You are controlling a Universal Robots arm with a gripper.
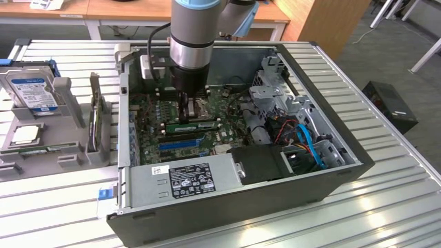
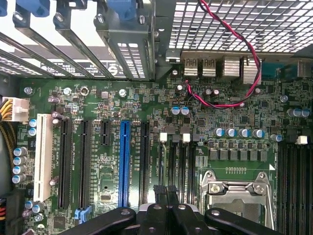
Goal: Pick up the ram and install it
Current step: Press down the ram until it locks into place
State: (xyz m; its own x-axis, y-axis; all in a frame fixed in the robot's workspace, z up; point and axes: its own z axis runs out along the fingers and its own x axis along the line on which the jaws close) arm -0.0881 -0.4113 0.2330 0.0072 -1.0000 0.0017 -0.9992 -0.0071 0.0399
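The ram [image 1: 194,125] is a narrow green stick standing on edge across the motherboard [image 1: 153,111], between the CPU socket [image 1: 196,103] and the blue expansion slot [image 1: 180,142]. My gripper [image 1: 188,114] reaches straight down into the open computer case, right beside and just above the ram. I cannot tell whether it touches the stick. In the wrist view my gripper [image 2: 165,190] is shut, its black fingertips [image 2: 159,189] pressed together with nothing visible between them. They hang over the black memory slots [image 2: 178,161] with white latches, beside the CPU socket [image 2: 234,193].
The case walls [image 1: 331,82] enclose the work area, with a power supply [image 1: 189,178] at the front and drive cages and blue cables [image 1: 306,139] at the exterior view's right. A red-black wire [image 2: 222,104] loops over the board. A grey fixture with a hard drive [image 1: 31,90] stands at the exterior view's left.
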